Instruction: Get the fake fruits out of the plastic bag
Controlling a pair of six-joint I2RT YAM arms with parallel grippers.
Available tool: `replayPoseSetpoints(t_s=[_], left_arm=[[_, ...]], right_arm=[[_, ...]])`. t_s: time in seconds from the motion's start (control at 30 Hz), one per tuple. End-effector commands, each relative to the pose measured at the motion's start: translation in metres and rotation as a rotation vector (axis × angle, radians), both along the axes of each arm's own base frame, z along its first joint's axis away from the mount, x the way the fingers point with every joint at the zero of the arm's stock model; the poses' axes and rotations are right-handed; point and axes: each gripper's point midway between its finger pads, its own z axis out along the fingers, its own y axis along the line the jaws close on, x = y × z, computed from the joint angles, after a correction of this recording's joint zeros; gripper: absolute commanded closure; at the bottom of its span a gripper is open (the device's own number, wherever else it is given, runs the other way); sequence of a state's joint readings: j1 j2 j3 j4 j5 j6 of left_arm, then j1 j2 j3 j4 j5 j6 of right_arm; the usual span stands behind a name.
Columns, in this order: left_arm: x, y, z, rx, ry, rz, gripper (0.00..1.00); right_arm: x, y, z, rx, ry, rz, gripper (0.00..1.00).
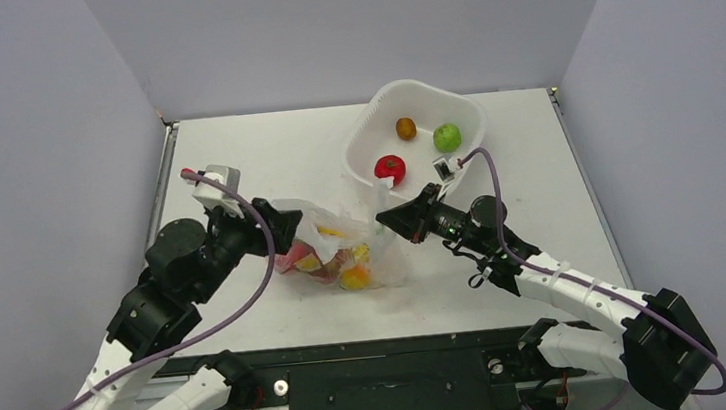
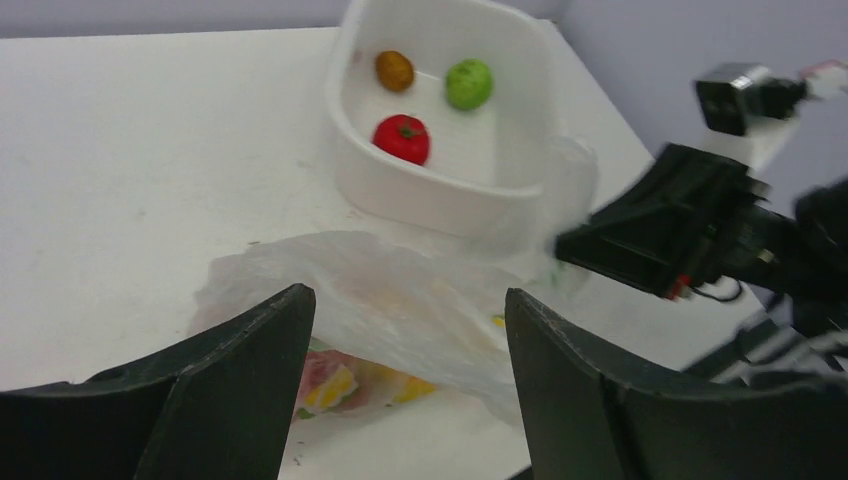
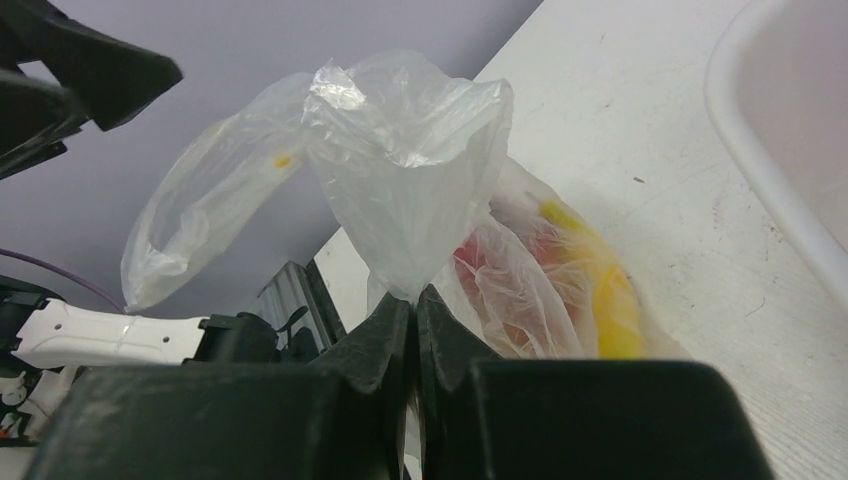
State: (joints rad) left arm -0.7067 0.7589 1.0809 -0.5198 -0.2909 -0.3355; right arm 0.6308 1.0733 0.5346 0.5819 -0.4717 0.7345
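Note:
The plastic bag lies crumpled in the middle of the table, with an orange-yellow fruit and a reddish fruit showing through it. My right gripper is shut on the bag's upper edge and holds it raised; yellow and red fruits lie in the bag behind. My left gripper is open at the bag's left side, its jaws standing wide apart before the bag. A red round fruit lies in the white tub.
The white rigid tub at the back right also holds a green apple and a small brown oval fruit. It stands just behind the bag and the right gripper. Grey walls close off the table on three sides.

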Motion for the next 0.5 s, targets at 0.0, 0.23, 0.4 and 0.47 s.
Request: replayPoseSetpoints(t_s=[0.0, 0.23, 0.4, 0.47], left_arm=[[-0.066, -0.049, -0.004, -0.108, 0.163, -0.402, 0.34], [-0.055, -0.015, -0.049, 0.439, 0.023, -0.317, 0.35], [-0.052, -0.018, -0.061, 0.827, -0.251, -0.383, 0.35], [-0.048, -0.02, -0.074, 1.024, -0.364, -0.404, 0.35]], right_arm=[[-0.004, 0.006, 0.02, 0.027, -0.086, 0.044, 1.0], [-0.009, 0.012, 0.021, 0.069, -0.079, 0.09, 1.0], [-0.011, 0.008, 0.016, 0.056, -0.081, 0.079, 1.0], [-0.011, 0.005, 0.015, 0.04, -0.089, 0.066, 1.0]])
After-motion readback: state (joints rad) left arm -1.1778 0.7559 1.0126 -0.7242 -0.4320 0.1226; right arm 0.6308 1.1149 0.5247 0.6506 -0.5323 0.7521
